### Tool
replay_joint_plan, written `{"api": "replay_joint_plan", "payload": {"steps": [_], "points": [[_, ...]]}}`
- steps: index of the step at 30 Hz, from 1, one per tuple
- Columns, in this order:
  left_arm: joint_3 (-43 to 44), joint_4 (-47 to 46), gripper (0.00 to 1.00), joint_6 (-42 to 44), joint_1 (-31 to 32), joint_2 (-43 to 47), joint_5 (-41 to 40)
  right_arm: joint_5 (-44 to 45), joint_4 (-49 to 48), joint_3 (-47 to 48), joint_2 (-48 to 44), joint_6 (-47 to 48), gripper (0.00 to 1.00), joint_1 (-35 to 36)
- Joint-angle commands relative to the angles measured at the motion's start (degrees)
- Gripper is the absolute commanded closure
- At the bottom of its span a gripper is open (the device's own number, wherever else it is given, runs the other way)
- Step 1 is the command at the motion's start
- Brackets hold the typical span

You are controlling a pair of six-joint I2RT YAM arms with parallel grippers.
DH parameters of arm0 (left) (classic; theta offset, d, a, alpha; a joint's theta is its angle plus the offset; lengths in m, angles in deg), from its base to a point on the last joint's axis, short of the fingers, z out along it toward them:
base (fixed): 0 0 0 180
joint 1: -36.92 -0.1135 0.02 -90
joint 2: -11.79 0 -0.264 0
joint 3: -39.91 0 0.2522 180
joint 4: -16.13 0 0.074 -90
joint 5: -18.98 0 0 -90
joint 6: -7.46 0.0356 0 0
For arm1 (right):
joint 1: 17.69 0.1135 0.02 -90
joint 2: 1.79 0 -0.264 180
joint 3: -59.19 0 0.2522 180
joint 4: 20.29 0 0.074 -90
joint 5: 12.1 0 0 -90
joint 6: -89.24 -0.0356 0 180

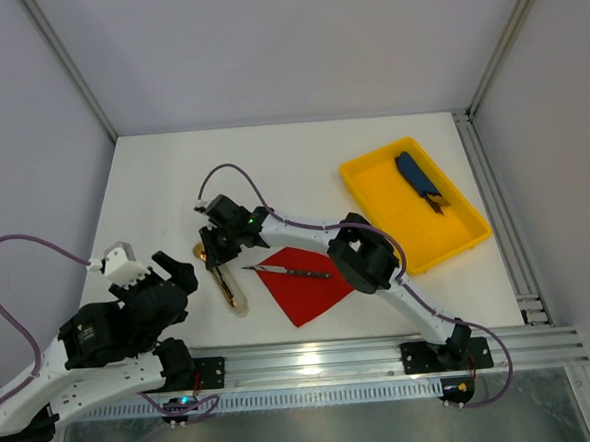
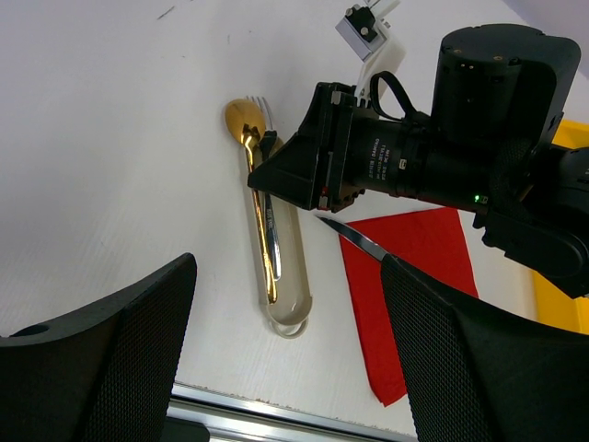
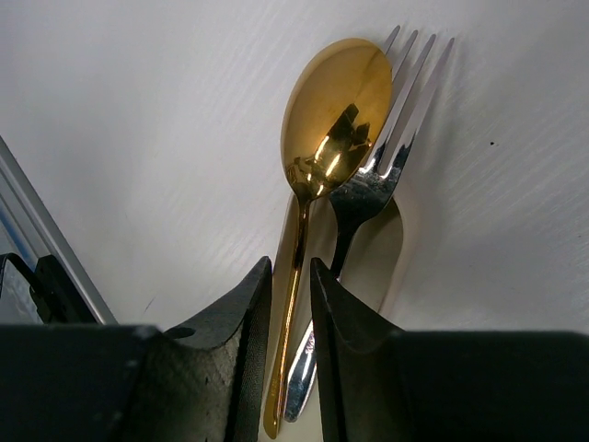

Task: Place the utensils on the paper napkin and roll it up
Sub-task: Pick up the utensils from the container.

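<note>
Black right gripper [image 3: 291, 276] is pinched in narrow on the handles of the gold spoon [image 3: 336, 101] and silver fork [image 3: 398, 129], which both run through the slim gap between its fingers. It reads as a grasp high on the handles so the pair slides out of the beige sleeve [image 3: 379, 247] together, but firm contact on the fork can't be confirmed. Bowl and tines stick out at upper centre of the right wrist view, side by side and overlapping, close over the white table [image 1: 152, 180]. In the top view the pair sits left of centre, just beside the red paper napkin [image 1: 309, 285] but not on it. A thin silver piece [image 1: 290, 271] already lies across the napkin's upper part. At lower left the left gripper [image 1: 173, 274] hangs spread wide and empty, likely held back for the roll. Yellow tray [image 1: 400, 220] with a dark-blue item [image 1: 415, 174] sits upper right, out of the way. Step in hand, judging by the grip: drawing the pair out to carry it onto the napkin.
</note>
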Motion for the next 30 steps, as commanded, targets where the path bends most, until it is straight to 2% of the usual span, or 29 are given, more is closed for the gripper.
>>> {"api": "replay_joint_plan", "payload": {"steps": [1, 11, 22, 30], "points": [[-0.4, -1.4, 0.18, -0.8, 0.0, 0.1, -1.0, -1.7, -2.1, 2.6, 0.6, -0.1, 0.73, 0.2], [-0.4, -1.0, 0.18, -0.9, 0.0, 0.6, -1.2, -2.0, -2.3, 3.2, 1.7, -0.1, 0.74, 0.3], [-0.7, -0.6, 0.18, -1.3, 0.0, 1.2, -0.9, -2.7, -3.0, 3.1, 1.3, -0.9, 0.89, 0.2], [-0.8, -0.4, 0.18, -1.6, 0.0, 1.3, -0.5, -3.3, -3.4, 2.9, 0.7, -1.0, 0.92, 0.2]]}}
